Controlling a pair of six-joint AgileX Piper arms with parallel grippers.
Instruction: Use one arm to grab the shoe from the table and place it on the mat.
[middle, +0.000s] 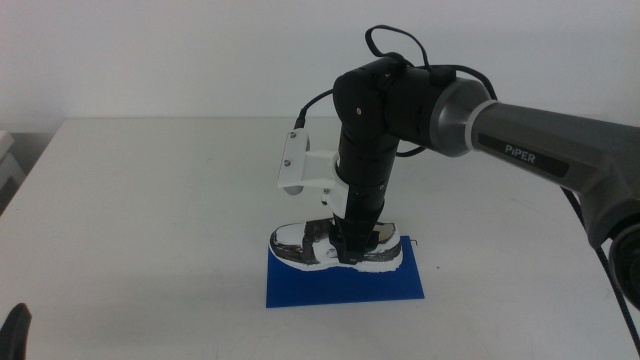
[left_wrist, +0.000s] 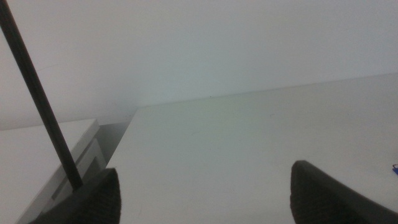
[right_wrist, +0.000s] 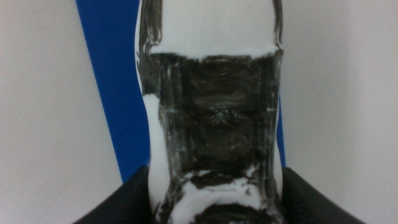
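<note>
The white shoe (middle: 300, 243) with black-grey markings lies lengthwise along the back part of the blue mat (middle: 340, 285) on the white table (middle: 150, 200). My right gripper (middle: 350, 245) comes straight down onto its middle. In the right wrist view the two dark jaws press against both sides of the shoe (right_wrist: 214, 112), with the mat (right_wrist: 112, 81) under it. The right gripper (right_wrist: 214, 199) is shut on the shoe. My left gripper (middle: 15, 330) waits at the bottom left corner. Its jaws stand wide apart and empty in the left wrist view (left_wrist: 205, 193).
The right arm (middle: 520, 145) reaches in from the right, with a white box (middle: 300, 165) at its wrist. A white wall stands behind the table. A white unit (middle: 8, 160) stands off the table's left edge.
</note>
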